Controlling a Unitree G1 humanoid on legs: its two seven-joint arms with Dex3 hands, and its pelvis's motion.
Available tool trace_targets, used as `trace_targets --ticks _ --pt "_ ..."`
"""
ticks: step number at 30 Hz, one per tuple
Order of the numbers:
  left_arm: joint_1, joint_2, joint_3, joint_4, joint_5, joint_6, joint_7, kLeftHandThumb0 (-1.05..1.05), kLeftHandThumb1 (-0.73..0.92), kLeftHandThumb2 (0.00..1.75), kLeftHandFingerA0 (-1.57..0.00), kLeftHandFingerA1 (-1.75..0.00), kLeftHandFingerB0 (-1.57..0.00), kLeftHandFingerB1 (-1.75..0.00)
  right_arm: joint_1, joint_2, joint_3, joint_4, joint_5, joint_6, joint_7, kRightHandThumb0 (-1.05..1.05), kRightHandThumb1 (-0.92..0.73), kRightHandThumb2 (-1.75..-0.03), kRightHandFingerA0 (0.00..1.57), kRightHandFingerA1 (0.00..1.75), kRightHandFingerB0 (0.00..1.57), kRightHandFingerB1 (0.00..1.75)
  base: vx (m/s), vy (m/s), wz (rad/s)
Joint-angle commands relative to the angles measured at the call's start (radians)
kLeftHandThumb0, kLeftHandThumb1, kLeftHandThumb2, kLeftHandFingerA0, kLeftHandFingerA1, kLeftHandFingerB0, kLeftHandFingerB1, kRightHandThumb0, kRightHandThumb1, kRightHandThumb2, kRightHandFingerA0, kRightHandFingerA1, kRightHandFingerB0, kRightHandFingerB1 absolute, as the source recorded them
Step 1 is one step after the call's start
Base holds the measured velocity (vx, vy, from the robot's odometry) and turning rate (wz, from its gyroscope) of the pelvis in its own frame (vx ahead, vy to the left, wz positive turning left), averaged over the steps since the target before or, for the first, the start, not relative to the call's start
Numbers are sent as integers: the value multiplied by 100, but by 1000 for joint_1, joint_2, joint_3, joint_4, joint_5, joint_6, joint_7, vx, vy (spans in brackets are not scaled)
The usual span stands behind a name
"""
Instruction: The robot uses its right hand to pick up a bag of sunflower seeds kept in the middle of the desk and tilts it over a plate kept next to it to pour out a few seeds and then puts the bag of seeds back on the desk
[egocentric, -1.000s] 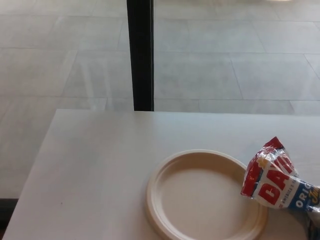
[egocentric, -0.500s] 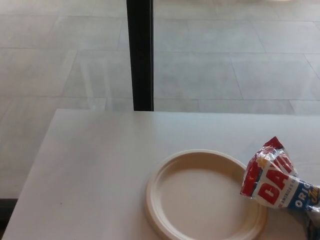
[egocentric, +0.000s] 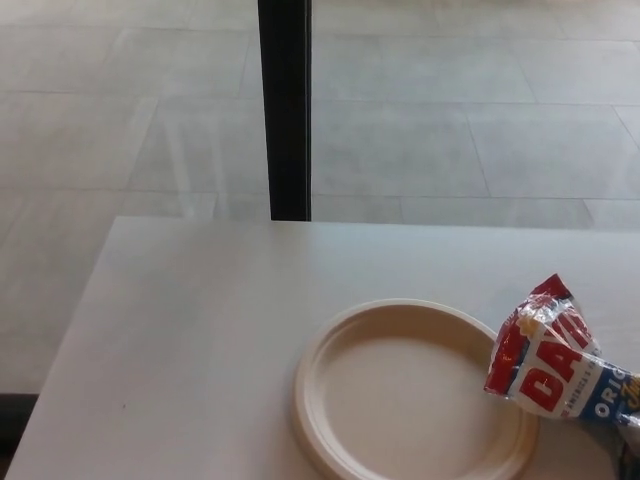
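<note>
A red, white and blue bag of sunflower seeds (egocentric: 553, 358) lies tilted at the right edge of the picture. Its crumpled red top end reaches over the right rim of a round beige plate (egocentric: 310, 400). The plate's inside looks bare. The bag's lower end runs out of the picture at the right. A small dark sliver in the bottom right corner, just under the bag, may be my right hand (egocentric: 632, 455); too little of it shows to tell its grip. My left hand does not show.
The plate and bag are on a white desk (egocentric: 190, 320) whose far edge runs across the middle of the picture. Beyond it are a black vertical post (egocentric: 285, 110) and a grey tiled floor.
The whole picture has shifted slightly to the right, so the camera moved. The bag has shifted only a little beside the plate.
</note>
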Motion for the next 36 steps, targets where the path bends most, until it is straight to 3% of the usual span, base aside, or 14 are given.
trace_targets --ticks 1,10,11,12,17,18,20,21,29,30,32,33,35,36 --pt "4 17 6 2 -21 -22 -5 -67 61 59 -51 -56 -47 -36 62 -2 261 -564 -38 129 113 -105 -63 -97 0 25 0 28 0 0 0" --pt "6 15 0 3 -12 -32 0 -69 61 59 -51 -57 -45 -36 71 -31 458 -640 -135 220 139 -102 -61 -96 0 5 0 0 0 0 0" --pt "9 15 1 0 -15 -33 -4 -69 47 89 -45 -62 -37 -49 75 -36 476 -645 -147 239 132 -102 -61 -96 0 6 0 2 0 0 0" --pt "10 15 4 0 -18 -32 -6 -68 61 59 -50 -55 -47 -36 77 -37 494 -646 -151 255 129 -99 -59 -95 0 7 0 5 0 0 0" --pt "5 17 5 2 -20 -28 -11 -68 60 59 -50 -54 -45 -36 84 -45 563 -595 -168 242 148 -85 -60 -77 0 0 0 17 0 0 0" --pt "5 20 -10 5 -1 -33 -2 -71 49 89 -45 -61 -36 -48 77 -55 604 -566 -191 275 161 -100 -60 -96 0 5 0 11 0 0 0" --pt "5 21 -13 4 -2 -31 -3 -69 49 89 -44 -61 -36 -49 71 -63 629 -547 -203 284 159 -100 -60 -97 0 5 0 13 0 0 0" --pt "5 20 -10 4 -7 -31 1 -69 61 59 -51 -55 -46 -35 63 -70 647 -529 -219 288 157 -100 -60 -97 0 5 0 14 0 0 0" --pt "4 16 -17 -1 -10 -38 -3 -68 63 59 -51 -55 -46 -36 -16 -77 710 -404 -285 280 140 -96 -56 -95 0 6 2 14 0 0 0" --pt "-1 17 -26 4 -1 -32 8 -70 49 89 -46 -61 -38 -49 -28 -73 715 -397 -291 282 139 -96 -56 -94 0 5 2 15 0 0 0" --pt "-8 18 -23 7 -7 -32 0 -69 49 89 -45 -61 -36 -49 -50 -73 732 -380 -319 284 136 -97 -57 -94 0 6 1 15 0 0 0" --pt "-8 18 -18 6 -14 -28 -4 -70 62 59 -51 -55 -44 -35 -58 -72 742 -371 -331 282 133 -97 -57 -95 0 7 1 16 0 0 0" --pt "-8 17 -14 6 -19 -24 -5 -70 49 89 -44 -60 -35 -48 -78 -64 760 -356 -358 290 117 -94 -55 -94 0 11 2 17 0 0 0" --pt "-10 14 -4 6 -29 -20 -3 -68 60 59 -53 -55 -44 -35 -84 -60 763 -350 -363 290 114 -91 -49 -82 0 0 5 18 0 0 0"
